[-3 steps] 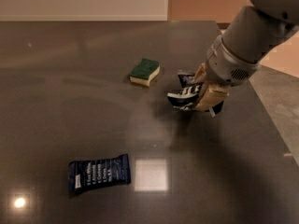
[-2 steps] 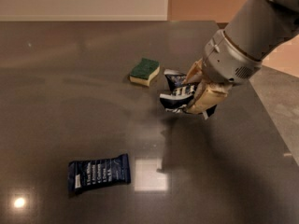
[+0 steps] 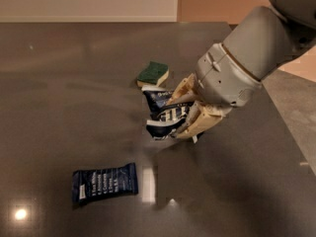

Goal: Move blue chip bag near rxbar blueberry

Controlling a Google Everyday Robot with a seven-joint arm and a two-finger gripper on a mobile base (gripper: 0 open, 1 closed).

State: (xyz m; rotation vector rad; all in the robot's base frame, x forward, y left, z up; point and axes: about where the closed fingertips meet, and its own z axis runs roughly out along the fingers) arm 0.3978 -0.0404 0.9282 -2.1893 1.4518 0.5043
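Observation:
The blue chip bag (image 3: 163, 113) is crumpled between the tan fingers (image 3: 196, 125) of my gripper (image 3: 178, 112), which is shut on it and holds it just above the dark table (image 3: 64, 83), right of centre. The rxbar blueberry (image 3: 104, 182), a flat dark blue wrapper with white text, lies on the table at the lower left, well apart from the bag. My grey arm comes in from the upper right.
A green and yellow sponge (image 3: 153, 73) lies on the table just behind the bag. The table's right edge (image 3: 291, 137) runs diagonally past the arm, with floor beyond it. A wall stands at the back.
My gripper has carried the blue chip bag to the left and toward the front, closer to the rxbar blueberry. The sponge and the bar have not moved.

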